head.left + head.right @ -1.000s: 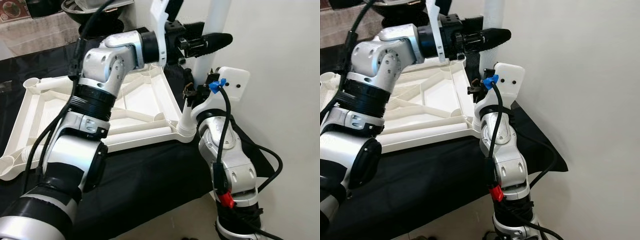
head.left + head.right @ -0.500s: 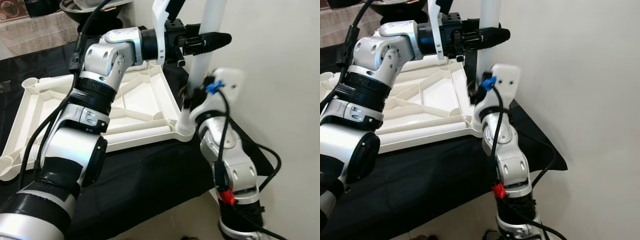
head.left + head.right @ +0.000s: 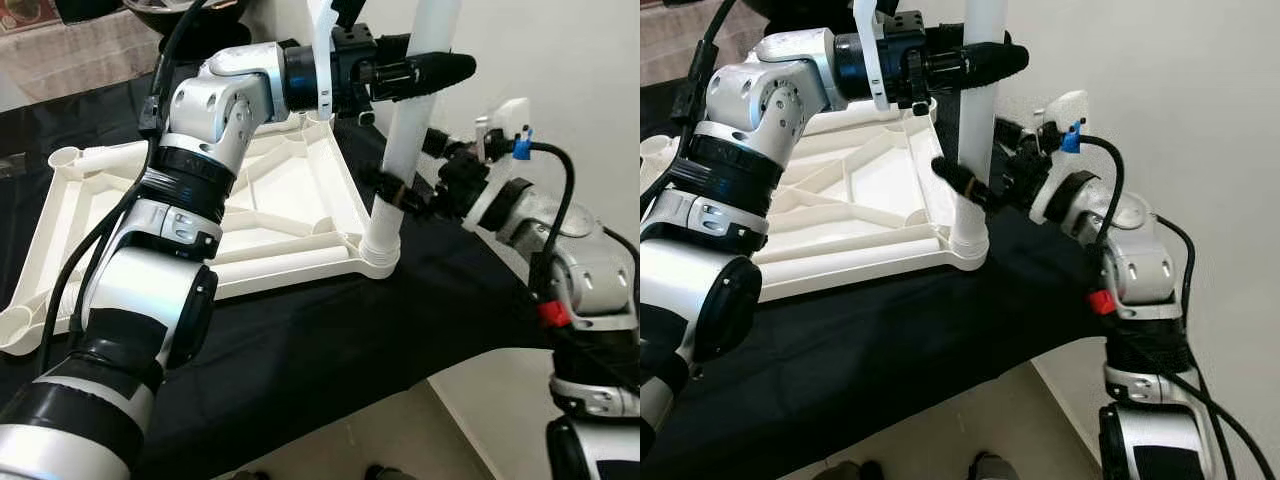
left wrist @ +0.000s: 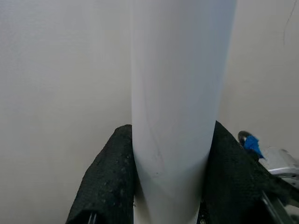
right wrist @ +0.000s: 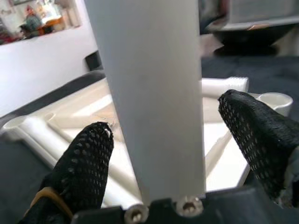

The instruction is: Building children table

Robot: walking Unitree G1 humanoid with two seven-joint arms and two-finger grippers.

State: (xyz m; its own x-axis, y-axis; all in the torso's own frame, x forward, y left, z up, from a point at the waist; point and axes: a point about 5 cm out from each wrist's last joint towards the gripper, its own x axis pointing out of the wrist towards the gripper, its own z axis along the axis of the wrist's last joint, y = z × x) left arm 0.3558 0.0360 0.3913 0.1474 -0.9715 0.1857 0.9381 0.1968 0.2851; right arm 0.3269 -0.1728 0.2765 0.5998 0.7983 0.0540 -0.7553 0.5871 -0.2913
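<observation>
A white table top (image 3: 290, 200) lies upside down on a black cloth. A white round leg (image 3: 415, 130) stands upright in its near right corner socket (image 3: 380, 255). High on the leg, my left gripper (image 3: 445, 70) is shut on it; the left wrist view has both black fingers (image 4: 110, 177) pressed against the leg (image 4: 180, 93). Lower down, my right gripper (image 3: 405, 170) reaches in from the right and is open around the leg. In the right wrist view its fingers (image 5: 88, 163) flank the leg (image 5: 149, 93), with a gap on both sides.
The black cloth (image 3: 300, 350) covers the work surface and drops off at the front edge to a pale floor (image 3: 400, 450). A white wall (image 3: 560, 60) stands close on the right. Another open corner socket (image 3: 65, 158) sits at the far left. A dark bowl (image 5: 252, 28) is behind.
My right arm has swung out to the right, and its gripper now reaches sideways around the lower leg. The left gripper keeps its hold high on the leg.
</observation>
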